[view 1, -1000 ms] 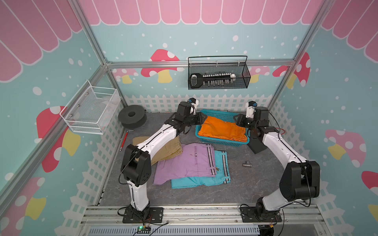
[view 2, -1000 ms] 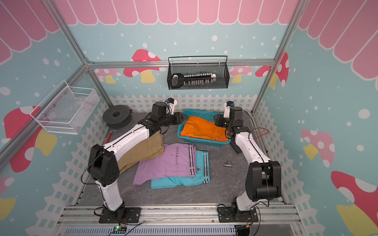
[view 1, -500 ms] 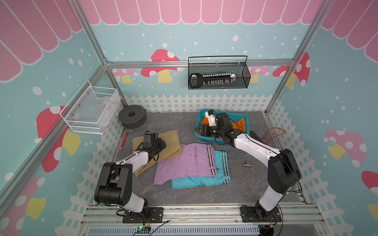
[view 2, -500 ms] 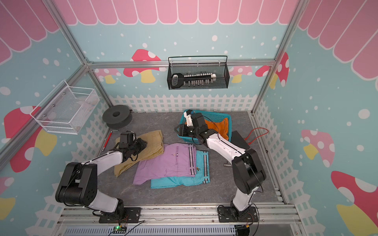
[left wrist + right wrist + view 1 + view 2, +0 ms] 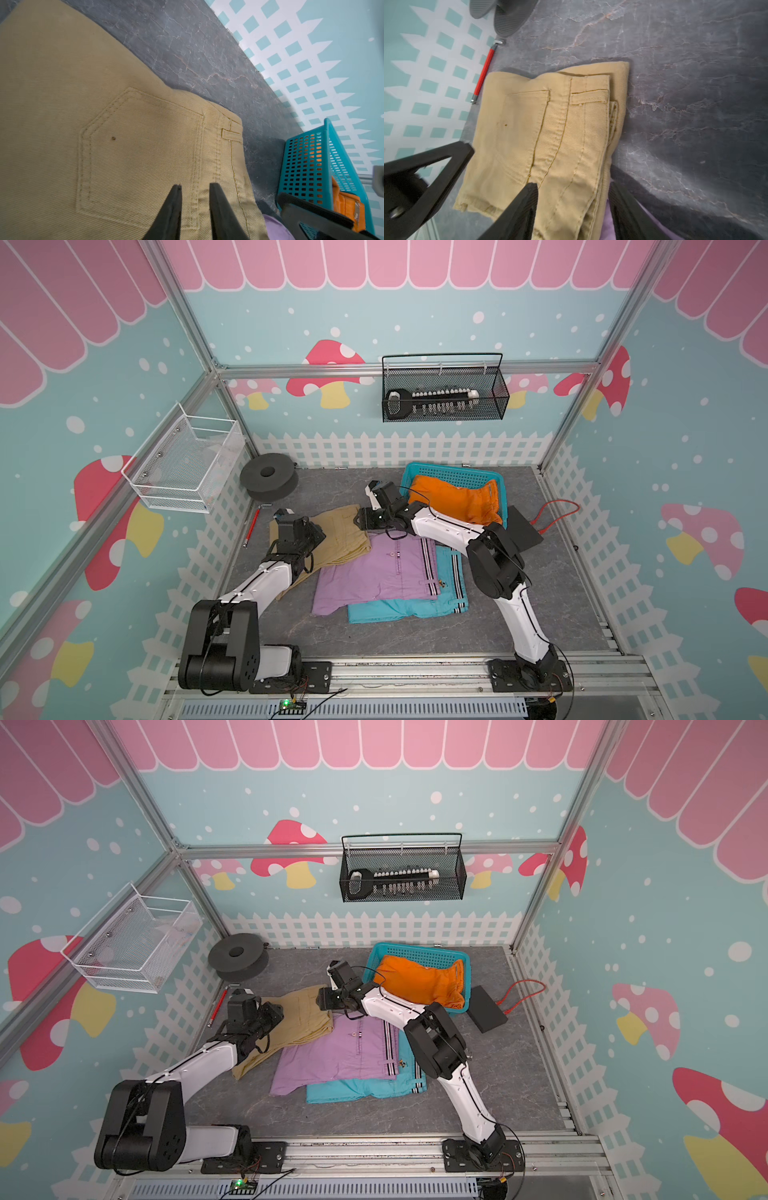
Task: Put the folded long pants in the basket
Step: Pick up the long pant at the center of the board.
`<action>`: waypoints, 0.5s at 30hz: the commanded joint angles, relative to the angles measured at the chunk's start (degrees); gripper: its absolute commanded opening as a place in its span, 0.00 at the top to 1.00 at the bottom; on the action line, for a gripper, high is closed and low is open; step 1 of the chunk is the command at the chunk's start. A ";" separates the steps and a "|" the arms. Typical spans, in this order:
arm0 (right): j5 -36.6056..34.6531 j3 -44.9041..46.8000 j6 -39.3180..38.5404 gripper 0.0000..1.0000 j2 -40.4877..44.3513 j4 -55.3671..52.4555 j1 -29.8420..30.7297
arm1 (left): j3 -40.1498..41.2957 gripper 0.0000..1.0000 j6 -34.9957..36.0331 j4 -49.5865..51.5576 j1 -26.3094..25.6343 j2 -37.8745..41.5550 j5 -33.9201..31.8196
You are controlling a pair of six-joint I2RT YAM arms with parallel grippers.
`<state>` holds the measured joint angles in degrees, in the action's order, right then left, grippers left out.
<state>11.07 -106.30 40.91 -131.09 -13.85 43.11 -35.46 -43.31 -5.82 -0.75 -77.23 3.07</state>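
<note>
The left gripper (image 5: 195, 187) points down at the khaki pants (image 5: 124, 135) just beside the back pocket, its jaws a narrow slit apart with flat cloth showing between them. At the trousers' waistband end the right gripper (image 5: 572, 187) has its jaws wide, with the folded edge lying between them. Just beside it the lilac pants (image 5: 374, 572) overlap the turquoise pants (image 5: 415, 608). Farther right, the orange pants (image 5: 453, 502) lie in the basket (image 5: 455, 473).
</note>
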 commanded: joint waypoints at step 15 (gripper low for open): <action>2.04 -7.34 2.06 0.37 -8.90 -6.21 1.27 | 1.62 0.72 1.91 -1.47 0.80 0.33 -1.19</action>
<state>11.09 -111.85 41.80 -137.47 -18.83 43.68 -34.74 -42.74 -6.35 -0.38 -77.25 2.74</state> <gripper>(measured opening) 0.627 0.277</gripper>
